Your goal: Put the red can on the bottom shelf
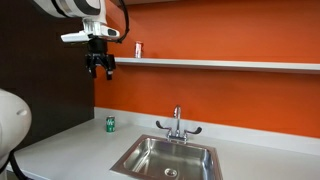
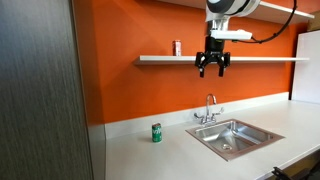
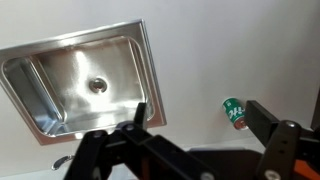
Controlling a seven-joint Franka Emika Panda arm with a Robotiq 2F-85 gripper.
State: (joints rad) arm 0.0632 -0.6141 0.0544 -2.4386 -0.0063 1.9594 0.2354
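Note:
The red can (image 1: 138, 48) stands upright on the bottom shelf (image 1: 220, 64), a long light-grey shelf on the orange wall; it also shows in an exterior view (image 2: 177, 47) on the shelf (image 2: 260, 59). My gripper (image 1: 99, 68) hangs open and empty in front of the shelf, a little away from the can, and shows in an exterior view (image 2: 212, 68) too. In the wrist view the open fingers (image 3: 190, 130) frame the counter below; the red can is out of view there.
A green can (image 1: 110, 124) stands on the grey counter by the wall, seen in an exterior view (image 2: 157, 132) and the wrist view (image 3: 234, 113). A steel sink (image 1: 166, 158) with a faucet (image 1: 177, 124) is set in the counter.

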